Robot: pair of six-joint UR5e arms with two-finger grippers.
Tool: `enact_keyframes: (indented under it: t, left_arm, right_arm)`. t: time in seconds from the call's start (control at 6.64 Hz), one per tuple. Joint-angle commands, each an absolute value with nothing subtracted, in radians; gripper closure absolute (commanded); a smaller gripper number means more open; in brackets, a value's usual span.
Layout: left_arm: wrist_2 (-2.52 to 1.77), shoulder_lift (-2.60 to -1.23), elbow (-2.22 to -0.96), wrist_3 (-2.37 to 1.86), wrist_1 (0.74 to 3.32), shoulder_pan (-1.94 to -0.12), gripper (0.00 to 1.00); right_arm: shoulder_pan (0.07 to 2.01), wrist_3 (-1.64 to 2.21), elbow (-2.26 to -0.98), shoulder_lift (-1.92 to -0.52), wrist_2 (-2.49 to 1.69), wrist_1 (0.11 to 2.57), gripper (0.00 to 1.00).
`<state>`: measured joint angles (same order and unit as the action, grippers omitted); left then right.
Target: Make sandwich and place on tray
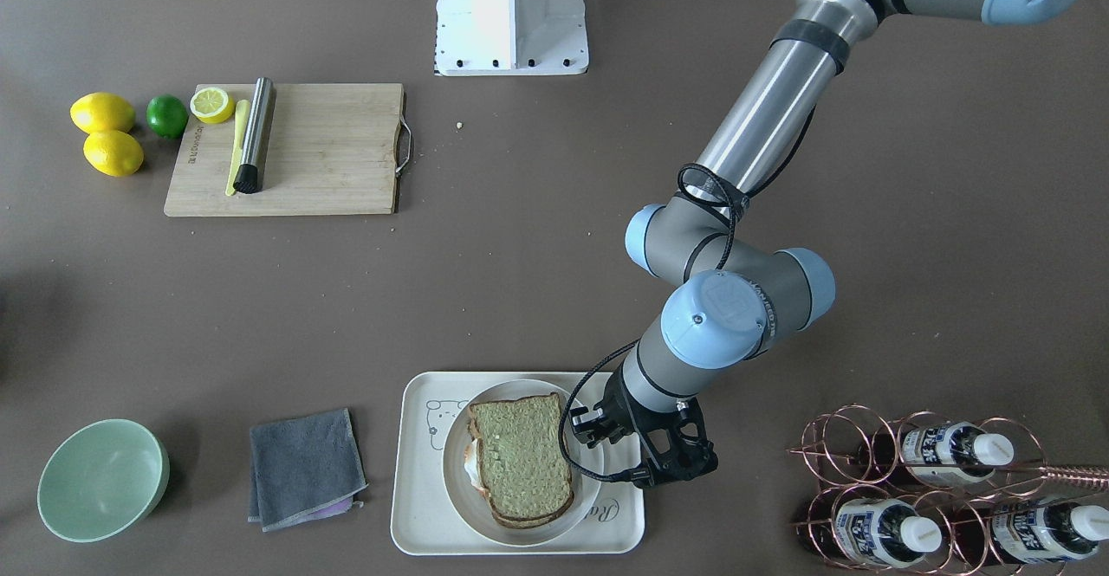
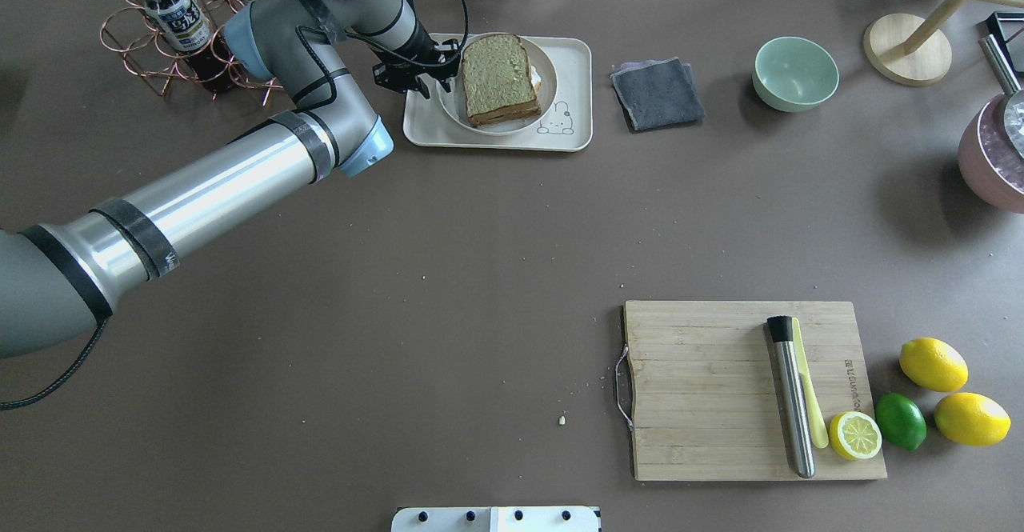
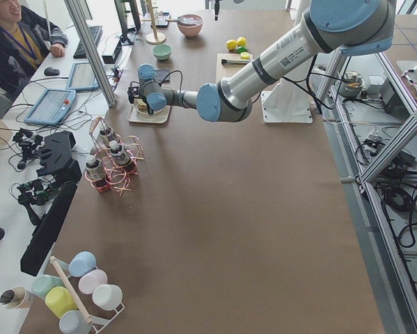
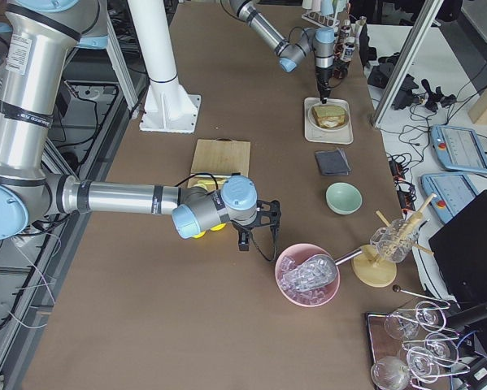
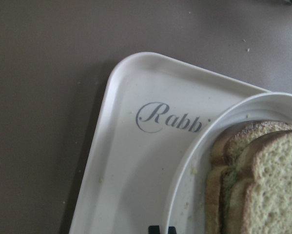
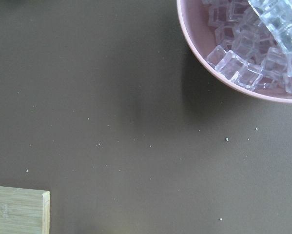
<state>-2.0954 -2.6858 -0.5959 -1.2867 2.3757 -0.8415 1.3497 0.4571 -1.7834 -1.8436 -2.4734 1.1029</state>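
- Lying nearest the robot, a wooden cutting board (image 2: 704, 388) is carrying a steel cylinder (image 2: 792, 396) and a half lemon (image 2: 854, 435), with a lime (image 2: 900, 421) and two whole lemons (image 2: 933, 364) sitting just beside it on the table.
- The right gripper (image 4: 255, 231) is hanging over bare table between the board and a pink bowl of ice cubes (image 2: 988, 172). Its fingers are wide apart.
- Along the far edge, the tray (image 2: 572, 76) is holding a round white plate (image 2: 452, 108). The sandwich (image 2: 498, 78) is sitting on that plate, with a bit of egg white (image 2: 536, 78) peeking out between the two slices.
- The left gripper (image 2: 414, 76) is hovering over the plate's rim, its fingertips slightly apart and gripping nothing.
- A grey cloth (image 2: 658, 94) and a green bowl (image 2: 795, 74) are lying to one side of the tray, and a copper bottle rack (image 2: 172, 36) is standing on the other.
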Motion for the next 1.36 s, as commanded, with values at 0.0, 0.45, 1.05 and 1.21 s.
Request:
enact_keyframes:
  t: [0.0, 0.45, 1.05, 1.21]
  left_arm:
    - [-2.106, -2.671, -0.621, -1.269, 2.367, -0.882, 0.48]
    - [-2.241, -2.294, -1.258, -0.888, 1.870, -1.007, 0.42]
    - [-2.275, -1.833, -1.738, -0.270, 1.542, -1.254, 0.33]
    - [-2.281, -1.730, -1.790, -0.168, 1.525, -1.319, 0.31]
  right_arm:
    - [1.341, 0.457, -1.784, -1.809, -2.461, 1.144, 0.00]
    - [1.336, 0.456, -1.784, -1.763, -2.439, 1.160, 0.00]
    - [1.426, 0.190, -1.792, -1.759, -2.398, 1.346, 0.00]
    - [1.465, 0.098, -1.819, -1.743, -2.367, 1.459, 0.00]
